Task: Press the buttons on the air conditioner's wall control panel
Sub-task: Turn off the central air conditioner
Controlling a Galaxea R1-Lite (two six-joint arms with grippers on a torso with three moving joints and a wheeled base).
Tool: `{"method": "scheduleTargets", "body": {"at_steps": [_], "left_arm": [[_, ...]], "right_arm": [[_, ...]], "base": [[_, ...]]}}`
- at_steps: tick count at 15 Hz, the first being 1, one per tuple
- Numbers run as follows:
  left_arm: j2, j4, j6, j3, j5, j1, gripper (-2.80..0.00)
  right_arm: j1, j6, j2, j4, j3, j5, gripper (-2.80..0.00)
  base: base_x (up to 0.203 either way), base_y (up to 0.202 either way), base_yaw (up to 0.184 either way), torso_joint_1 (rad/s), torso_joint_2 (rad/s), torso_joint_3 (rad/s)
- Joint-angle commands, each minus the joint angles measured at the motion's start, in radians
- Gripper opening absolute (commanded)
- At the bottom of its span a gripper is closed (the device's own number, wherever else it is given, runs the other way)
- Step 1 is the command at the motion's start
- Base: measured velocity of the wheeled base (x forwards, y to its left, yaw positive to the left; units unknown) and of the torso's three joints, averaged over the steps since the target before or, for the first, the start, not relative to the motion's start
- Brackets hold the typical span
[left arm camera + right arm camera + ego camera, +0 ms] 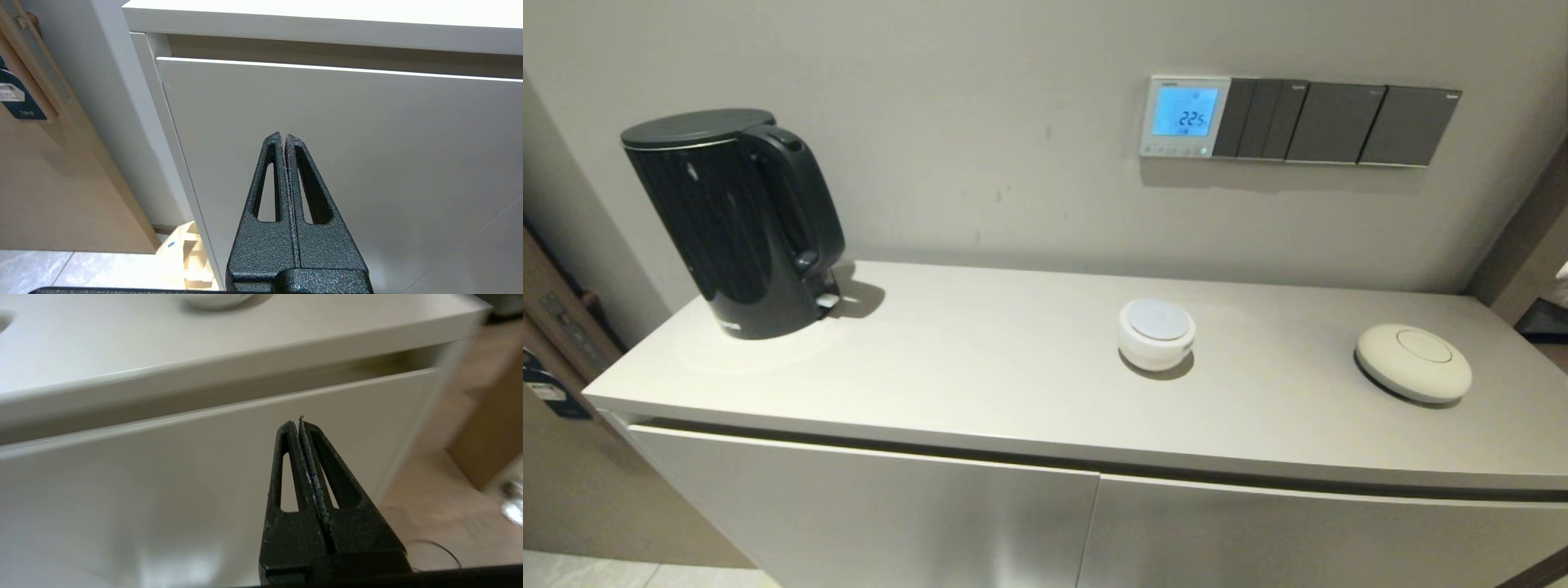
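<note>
While low before the cabinet doors (327, 163), left gripper (284, 136) and right gripper (300, 422) both clenched, empty.

Hotel room – kettle (737, 220), sideboard (980, 384), thermostat (1184, 117)

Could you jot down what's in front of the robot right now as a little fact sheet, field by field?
Wall control panel: white frame, blue-lit screen, on the wall
Buttons: pale row along the panel's bottom edge, nothing touching them
Switch plates: dark grey, right of the panel
Kettle: black, left end of the cabinet top
Left gripper: shut, low before the cabinet door
Right gripper: shut, low before the cabinet door
</note>
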Motion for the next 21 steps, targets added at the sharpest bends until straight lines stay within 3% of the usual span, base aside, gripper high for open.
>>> {"method": "scheduleTargets", "body": {"at_steps": [1,5,6,21], "left_arm": [[0.0,0.0,0.0,0.0,0.0,0.001,-2.8],[0.0,0.0,0.0,0.0,0.001,0.001,-2.8],[0.0,0.0,0.0,0.0,0.0,0.001,-2.8],[0.001,0.0,0.0,0.0,0.0,0.0,-2.8]], "right_arm": [[0.003,-0.013,-0.092,-0.043,0.063,0.074,-2.8],[0.004,-0.02,-0.203,0.069,0.067,0.204,-2.8],[0.004,-0.015,-0.206,0.114,0.066,0.209,-2.8],[0.006,-0.003,-0.202,0.123,0.064,0.213,-2.8]], "base": [[0.0,0.0,0.0,0.0,0.0,0.0],[0.0,0.0,0.0,0.0,0.0,0.0],[0.0,0.0,0.0,0.0,0.0,0.0],[0.0,0.0,0.0,0.0,0.0,0.0]]}}
